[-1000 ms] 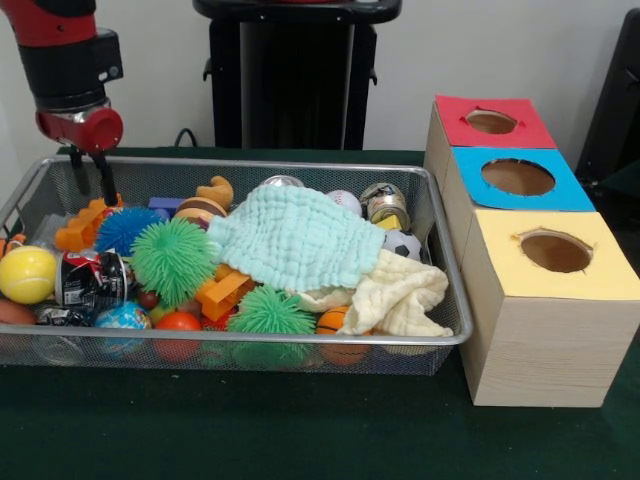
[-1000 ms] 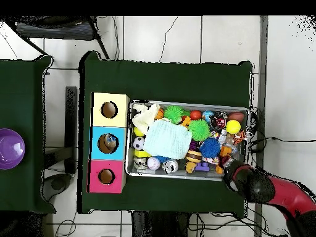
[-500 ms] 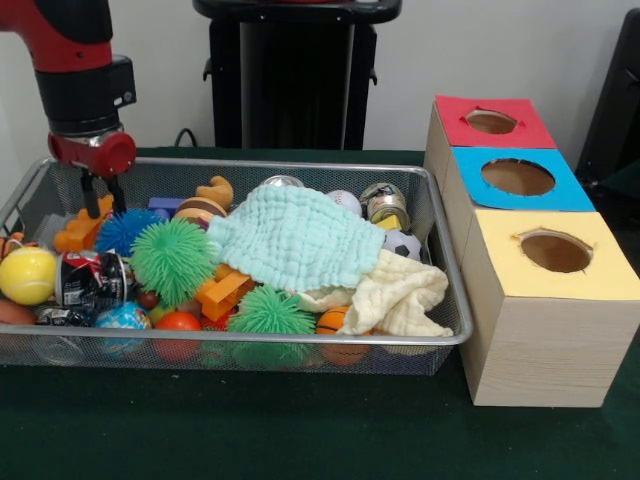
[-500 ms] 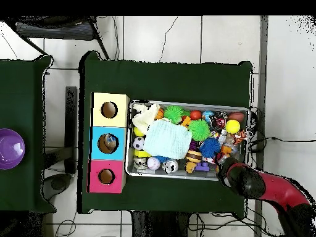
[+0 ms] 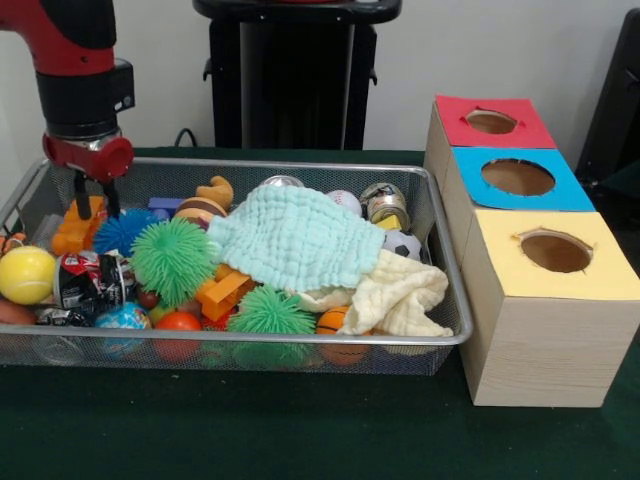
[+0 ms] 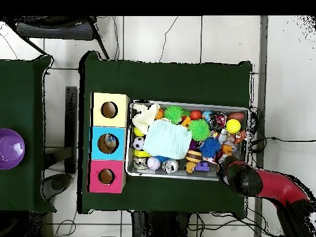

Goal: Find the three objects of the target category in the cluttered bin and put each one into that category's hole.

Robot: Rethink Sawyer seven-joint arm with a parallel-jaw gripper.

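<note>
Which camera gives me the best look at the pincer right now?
The front view: the black two-fingered pincer shows side-on, fingers wide open over the orange plastic toy. Overhead, the red and black arm hides it.

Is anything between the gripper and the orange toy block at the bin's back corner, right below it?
Nothing visible does. In the front view the gripper hangs, fingers apart, directly over the orange plastic toy block in the wire mesh bin. The blue spiky ball lies beside the block, not over it.
</note>
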